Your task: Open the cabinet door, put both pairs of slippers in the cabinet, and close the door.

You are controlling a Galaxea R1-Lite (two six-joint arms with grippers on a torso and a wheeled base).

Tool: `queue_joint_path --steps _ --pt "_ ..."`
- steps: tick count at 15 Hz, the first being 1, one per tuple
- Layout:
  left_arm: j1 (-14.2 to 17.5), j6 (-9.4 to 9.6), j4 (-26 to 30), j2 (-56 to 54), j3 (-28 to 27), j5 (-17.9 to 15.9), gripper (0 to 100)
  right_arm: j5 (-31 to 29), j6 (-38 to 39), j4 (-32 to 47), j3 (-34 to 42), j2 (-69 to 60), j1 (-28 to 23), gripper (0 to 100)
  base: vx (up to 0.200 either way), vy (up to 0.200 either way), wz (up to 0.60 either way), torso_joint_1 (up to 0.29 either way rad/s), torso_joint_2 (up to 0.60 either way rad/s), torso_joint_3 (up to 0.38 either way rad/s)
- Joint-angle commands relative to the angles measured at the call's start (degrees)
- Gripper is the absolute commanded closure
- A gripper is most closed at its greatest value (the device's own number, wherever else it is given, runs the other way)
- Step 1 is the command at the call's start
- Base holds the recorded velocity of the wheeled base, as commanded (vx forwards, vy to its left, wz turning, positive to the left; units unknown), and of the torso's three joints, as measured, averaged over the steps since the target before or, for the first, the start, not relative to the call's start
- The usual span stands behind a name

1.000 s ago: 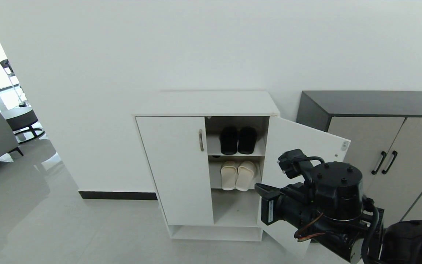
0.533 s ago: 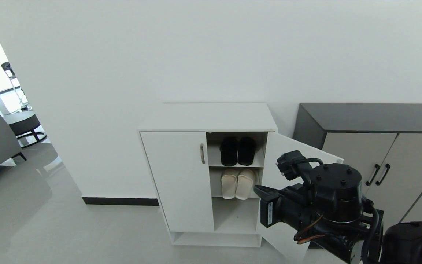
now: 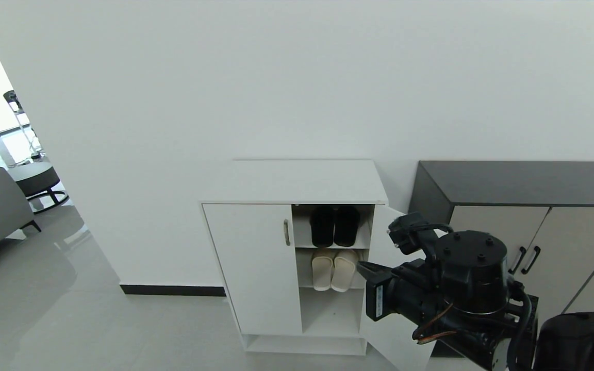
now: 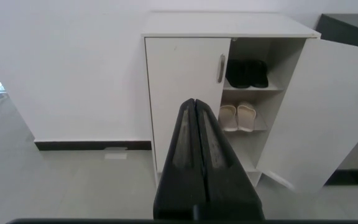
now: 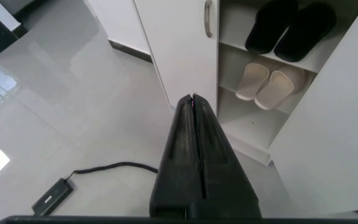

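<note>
Our left claw (image 4: 194,102) and right claw (image 5: 193,98), shut and empty, face the flat-panelled white cabinet (image 3: 302,180) shelving black slippers (image 3: 334,226) above cream slippers (image 3: 334,270).

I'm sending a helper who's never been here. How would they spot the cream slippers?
Find the white cabinet against the wall, left of the grey cabinet, its right door open. The cream slippers lie inside, one shelf below the black slippers: the only light pair.
</note>
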Motion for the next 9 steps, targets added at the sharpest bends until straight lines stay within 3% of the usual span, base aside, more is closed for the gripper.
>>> queue_joint_path --steps 1,9 --pt "0.0 -0.01 0.0 0.1 0.0 0.0 100 0.0 0.0 0.0 0.0 0.3 -0.1 100 0.000 0.000 0.00 0.188 -0.39 -0.203" --pt "0.0 -0.01 0.0 0.0 0.0 0.0 100 -0.2 -1.0 -0.1 0.6 1.8 0.0 100 0.000 0.000 0.00 0.175 -0.36 -0.185"
